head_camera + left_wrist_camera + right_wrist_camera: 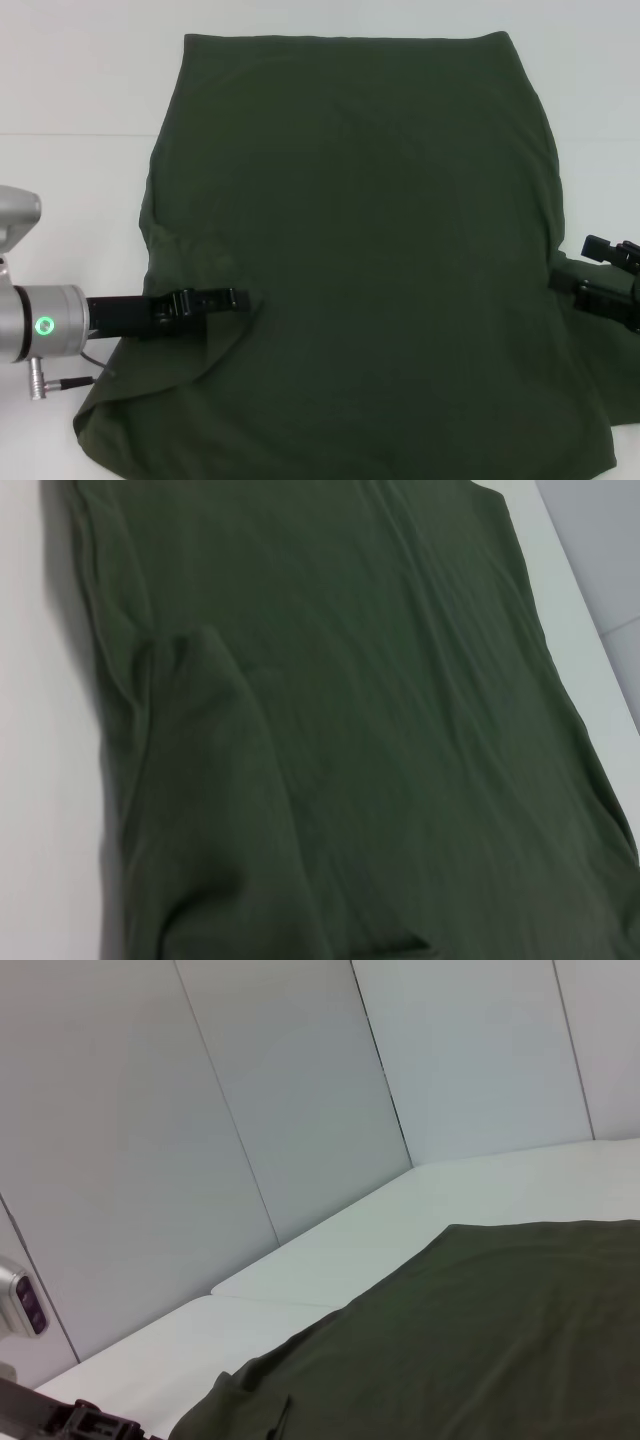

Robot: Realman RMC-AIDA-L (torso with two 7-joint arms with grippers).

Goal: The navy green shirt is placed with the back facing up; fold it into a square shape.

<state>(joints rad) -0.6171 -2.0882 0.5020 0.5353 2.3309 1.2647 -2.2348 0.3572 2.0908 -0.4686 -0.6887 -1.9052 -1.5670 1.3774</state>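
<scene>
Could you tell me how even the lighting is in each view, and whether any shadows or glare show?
Head view: soft, even light, no glare; the shirt reads very dark, its folds faint, beside the left gripper. Left wrist view: a soft shadow on the table along the shirt's edge. Right wrist view: evenly lit panels, no glare.

navy green shirt (370,230): soft matt cloth | table (80,90): smooth white, matt
</scene>
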